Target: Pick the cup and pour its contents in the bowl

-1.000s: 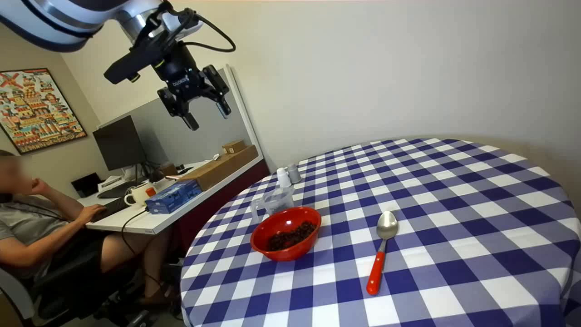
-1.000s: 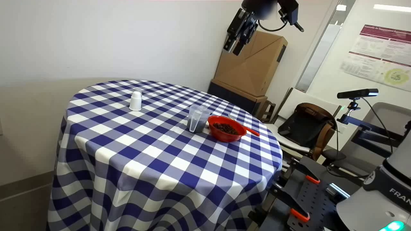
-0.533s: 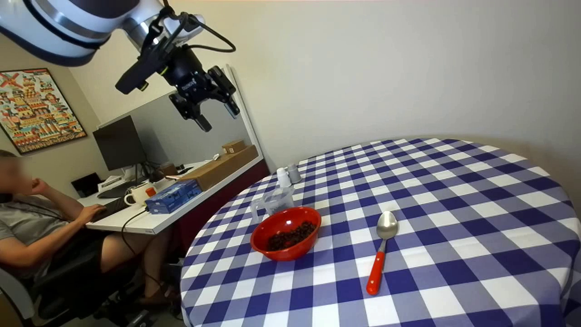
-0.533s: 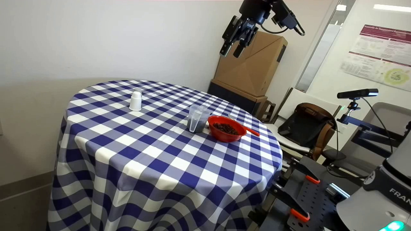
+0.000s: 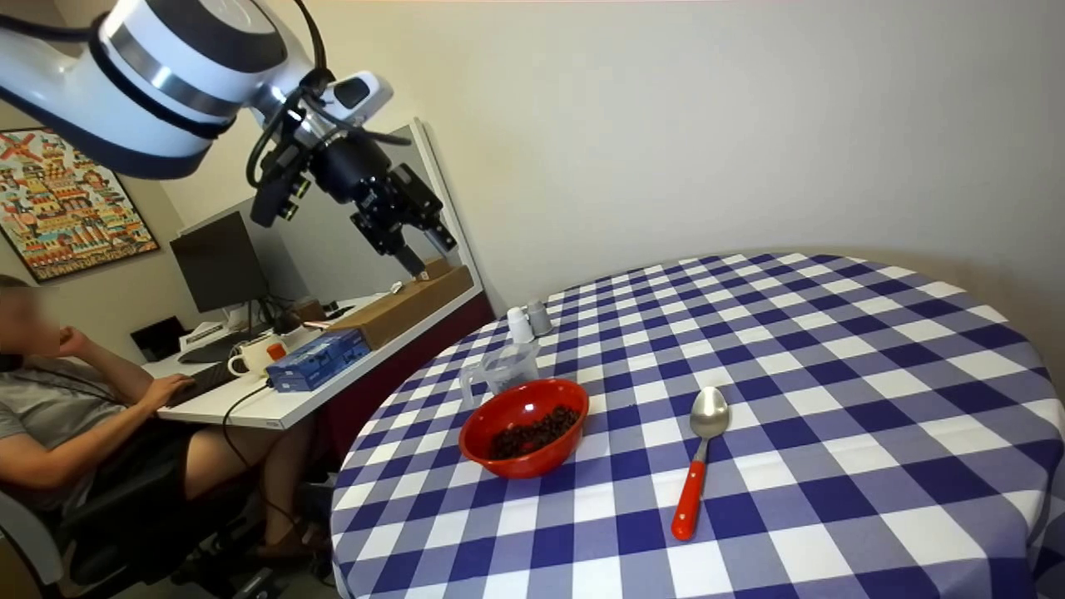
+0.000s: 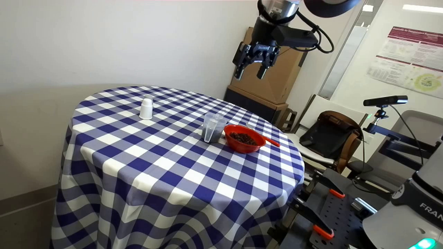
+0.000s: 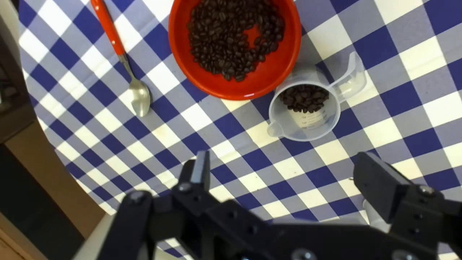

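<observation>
The cup (image 5: 512, 368) is a clear measuring cup with a handle and spout. It stands upright on the checked cloth, partly behind the bowl there, and shows in full in an exterior view (image 6: 211, 126). In the wrist view the cup (image 7: 313, 129) holds dark beans. The red bowl (image 5: 524, 462) stands close beside it, also in an exterior view (image 6: 244, 148), and holds dark beans in the wrist view (image 7: 236, 90). My gripper (image 5: 430, 253) is open and empty, high above the table in an exterior view (image 6: 250, 73). In the wrist view both fingers (image 7: 281, 162) are below the cup.
A red-handled silver spoon (image 5: 700, 449) lies beyond the bowl, left of it in the wrist view (image 7: 140, 95). Small white and grey upturned cups (image 5: 521, 326) stand behind the cup, also in an exterior view (image 6: 146, 110). A person sits at a desk with a blue box (image 5: 320, 359).
My gripper has come down toward the table, shifting right in an exterior view, and has turned somewhat. It stays open. The cup, bowl and spoon have not moved.
</observation>
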Motion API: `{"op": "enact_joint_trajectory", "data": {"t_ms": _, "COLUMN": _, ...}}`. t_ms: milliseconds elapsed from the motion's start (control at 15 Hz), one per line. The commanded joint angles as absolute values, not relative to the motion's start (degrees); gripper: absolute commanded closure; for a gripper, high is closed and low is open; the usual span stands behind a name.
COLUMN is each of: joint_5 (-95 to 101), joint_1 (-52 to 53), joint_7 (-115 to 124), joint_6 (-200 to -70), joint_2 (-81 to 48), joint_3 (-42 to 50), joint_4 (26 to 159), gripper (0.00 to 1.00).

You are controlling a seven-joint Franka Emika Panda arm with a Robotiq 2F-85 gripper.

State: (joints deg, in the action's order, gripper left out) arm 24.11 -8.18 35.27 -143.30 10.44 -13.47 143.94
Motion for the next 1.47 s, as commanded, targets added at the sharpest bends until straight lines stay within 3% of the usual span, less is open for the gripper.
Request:
{"op": "enact_joint_trajectory", "data": {"t_ms": 0, "joint_5": 20.4, "joint_1": -4.1, "joint_7": 40.8, "joint_6": -139.0, "joint_2": 5.2, "joint_3": -12.5, "joint_4": 140.3, "gripper": 0.0}}
{"op": "enact_joint_trajectory", "data": {"t_ms": 1400, "joint_5": 22.2, "joint_1": 7.1, "joint_7": 77.9, "joint_6": -138.8, "joint_2": -15.1, "joint_3": -0.8, "joint_4": 127.2, "gripper": 0.0}}
